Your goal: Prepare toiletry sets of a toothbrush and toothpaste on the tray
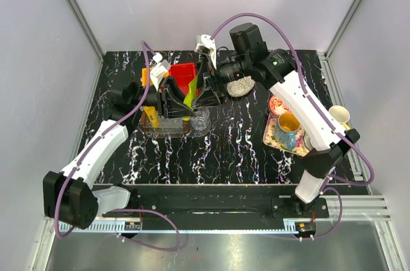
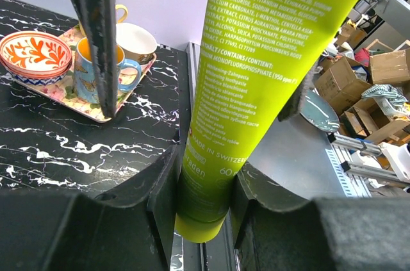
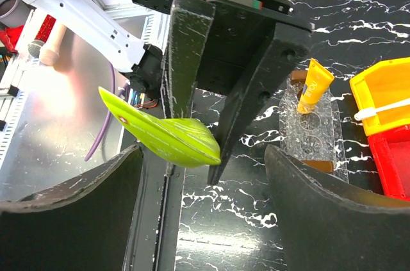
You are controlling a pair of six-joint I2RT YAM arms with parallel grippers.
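My left gripper [image 2: 204,184] is shut on the cap end of the light green toothpaste tube [image 2: 256,72] and holds it up off the table; the two also show in the top view [image 1: 181,101] [image 1: 190,95]. My right gripper [image 3: 202,178] is wide open, its fingers on either side of the tube's flat crimped end [image 3: 166,136], not closed on it. The yellow toothpaste tube [image 3: 314,85] stands in a hole of the clear tray [image 3: 320,146]. A slim white toothbrush [image 3: 383,109] lies across the yellow bin [image 3: 378,85].
A red bin [image 1: 184,73] stands behind the clear tray [image 1: 168,130]. A small clear glass [image 1: 200,119] sits beside that tray. A floral tray [image 1: 274,138] with cups and a bowl is at the right, and a patterned dish [image 1: 241,85] lies under the right arm.
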